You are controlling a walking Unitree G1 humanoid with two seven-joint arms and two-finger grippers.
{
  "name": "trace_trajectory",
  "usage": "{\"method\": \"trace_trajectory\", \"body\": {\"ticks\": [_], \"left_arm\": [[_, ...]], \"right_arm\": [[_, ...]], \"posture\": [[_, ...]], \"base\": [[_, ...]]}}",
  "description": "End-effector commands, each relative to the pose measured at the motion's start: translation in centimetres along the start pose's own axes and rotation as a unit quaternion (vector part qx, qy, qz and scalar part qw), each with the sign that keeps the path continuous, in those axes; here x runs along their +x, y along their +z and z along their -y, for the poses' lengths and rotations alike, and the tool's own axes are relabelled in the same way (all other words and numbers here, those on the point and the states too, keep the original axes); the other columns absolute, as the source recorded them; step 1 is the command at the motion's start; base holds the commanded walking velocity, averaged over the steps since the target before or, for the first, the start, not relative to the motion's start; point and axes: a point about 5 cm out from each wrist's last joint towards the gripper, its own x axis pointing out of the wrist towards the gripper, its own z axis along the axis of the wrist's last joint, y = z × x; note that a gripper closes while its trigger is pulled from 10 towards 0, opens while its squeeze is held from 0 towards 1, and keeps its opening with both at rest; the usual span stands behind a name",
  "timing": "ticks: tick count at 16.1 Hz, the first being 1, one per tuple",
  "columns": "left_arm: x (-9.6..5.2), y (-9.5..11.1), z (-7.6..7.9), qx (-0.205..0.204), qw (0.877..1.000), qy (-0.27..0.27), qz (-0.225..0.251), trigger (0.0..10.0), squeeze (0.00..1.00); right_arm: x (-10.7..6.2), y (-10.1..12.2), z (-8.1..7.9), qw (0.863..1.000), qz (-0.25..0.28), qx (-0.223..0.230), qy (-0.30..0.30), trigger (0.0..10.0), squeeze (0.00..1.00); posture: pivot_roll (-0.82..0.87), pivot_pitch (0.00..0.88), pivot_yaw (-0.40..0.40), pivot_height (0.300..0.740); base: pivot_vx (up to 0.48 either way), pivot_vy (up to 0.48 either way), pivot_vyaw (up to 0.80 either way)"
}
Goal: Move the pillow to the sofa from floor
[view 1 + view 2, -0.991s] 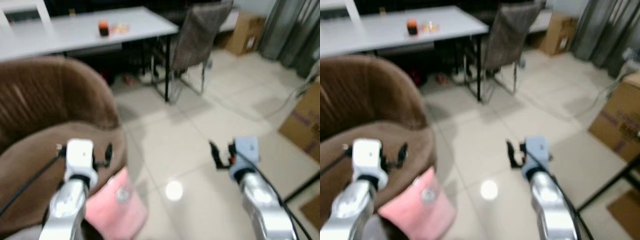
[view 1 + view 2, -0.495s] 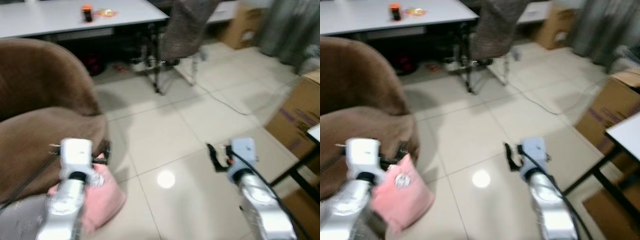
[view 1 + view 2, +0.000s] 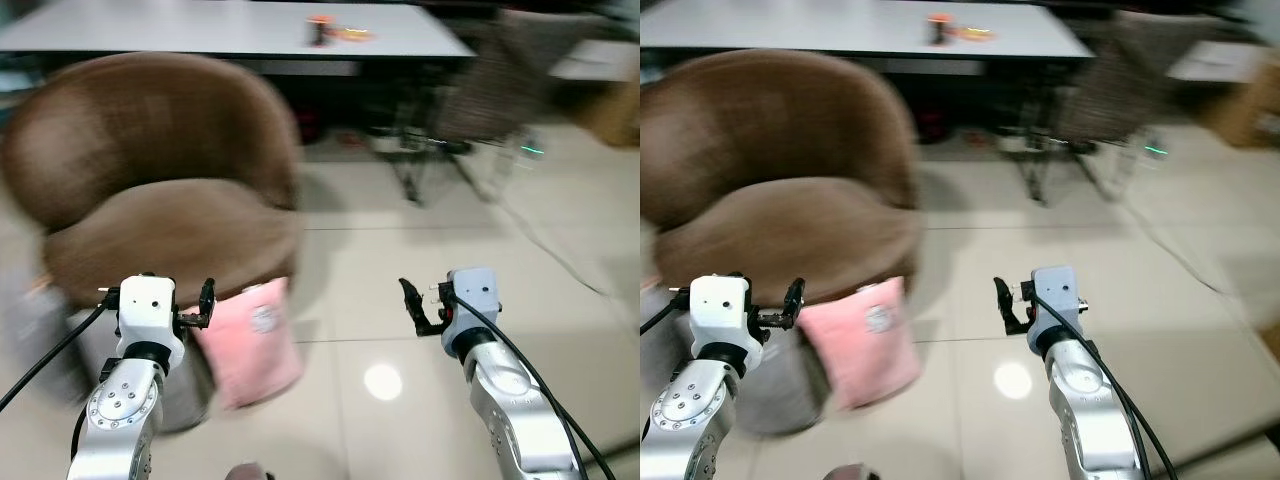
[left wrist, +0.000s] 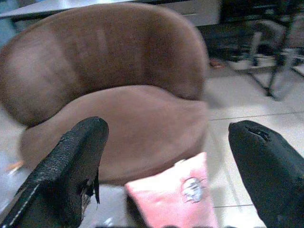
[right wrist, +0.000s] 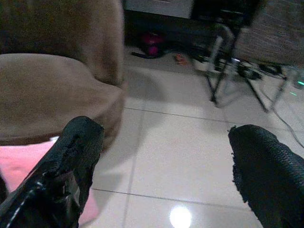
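Observation:
A pink pillow [image 3: 250, 340] stands on the tiled floor, leaning against the front of a round brown sofa chair [image 3: 165, 215]. The pillow [image 4: 173, 199] lies below the chair's seat [image 4: 128, 123] in the left wrist view. My left gripper [image 3: 207, 303] hovers open just left of the pillow's top edge, holding nothing. My right gripper [image 3: 412, 306] is open and empty over bare floor, to the right of the pillow. In the right wrist view the pillow's corner [image 5: 19, 161] lies beside one black finger [image 5: 71, 161].
A grey object [image 3: 60, 345] sits on the floor at the chair's left front. Behind the chair stands a long white table [image 3: 230, 25] with small items, and a grey chair [image 3: 500, 90] on metal legs to the right. Open tiled floor [image 3: 560, 340] lies to the right.
The camera has swung left, so the brown chair now fills the left of the view and the boxes at the right are mostly out of view. Both grippers stay open and raised as before.

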Motion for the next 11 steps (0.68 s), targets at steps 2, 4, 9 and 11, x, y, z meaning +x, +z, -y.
{"method": "trace_trajectory", "body": {"ticks": [2, 4, 9, 11], "left_arm": [[-0.1, 0.4, -0.1, -0.001, 1.0, -0.007, 0.013, 10.0, 0.0], [-0.1, 0.3, -0.1, 0.004, 1.0, -0.01, 0.013, 10.0, 0.0], [-0.1, 0.3, -0.2, 0.006, 1.0, -0.013, 0.013, 10.0, 0.0], [0.0, 0.3, -0.1, 0.008, 1.0, -0.016, 0.015, 10.0, 0.0]], "right_arm": [[0.3, -0.1, 0.2, 0.999, -0.006, 0.033, -0.014, 10.0, 0.0], [0.2, -0.4, 0.4, 0.999, -0.013, 0.034, -0.028, 10.0, 0.0], [-0.1, -1.0, 1.4, 0.995, -0.019, 0.061, -0.073, 10.0, 0.0], [-0.1, -0.9, 1.7, 0.995, -0.017, 0.05, -0.081, 10.0, 0.0]], "posture": [[-0.02, 0.0, -0.022, 0.74], [-0.03, 0.0, -0.021, 0.74], [-0.03, 0.0, -0.01, 0.74], [-0.03, 0.0, -0.008, 0.74]], "base": [[0.349, 0.0, 0.0], [0.369, 0.0, 0.0], [0.37, 0.0, 0.0], [0.369, 0.0, 0.0]]}}
